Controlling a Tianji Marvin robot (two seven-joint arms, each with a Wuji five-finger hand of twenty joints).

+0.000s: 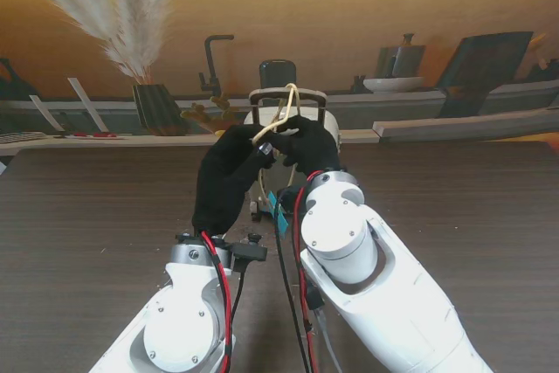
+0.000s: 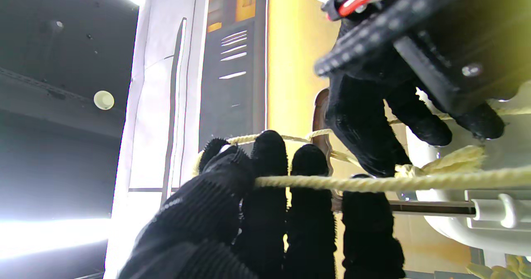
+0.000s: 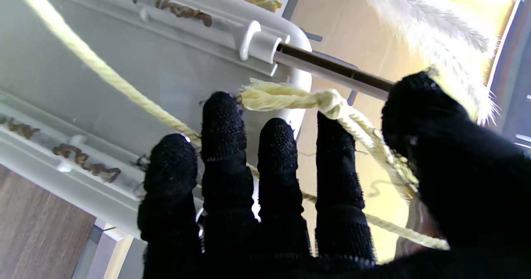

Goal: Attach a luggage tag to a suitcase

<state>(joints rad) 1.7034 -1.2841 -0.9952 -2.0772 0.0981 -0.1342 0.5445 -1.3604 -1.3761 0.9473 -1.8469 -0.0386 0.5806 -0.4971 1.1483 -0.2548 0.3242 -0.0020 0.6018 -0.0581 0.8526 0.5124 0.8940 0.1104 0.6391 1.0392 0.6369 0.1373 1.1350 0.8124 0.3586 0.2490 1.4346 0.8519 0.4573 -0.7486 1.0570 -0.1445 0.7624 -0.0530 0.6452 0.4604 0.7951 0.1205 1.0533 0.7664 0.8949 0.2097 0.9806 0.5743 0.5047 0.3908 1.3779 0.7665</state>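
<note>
Pale yellow cord (image 2: 373,182), white suitcase (image 3: 124,71), black gloves, dk wood-grain table (image 1: 105,216).

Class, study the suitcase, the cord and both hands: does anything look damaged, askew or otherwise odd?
One thing: the yellow cord ends past its knot in a frayed, splayed tuft beside the right hand's fingertips. The white suitcase looks upright and undamaged; nothing spilled.

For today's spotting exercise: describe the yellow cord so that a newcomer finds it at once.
Start at the white suitcase standing mid-table. Both black-gloved hands meet at its handle, the left hand and the right hand. The cord loops up between them: pale yellow, twisted and knotted, the only rope there.
</note>
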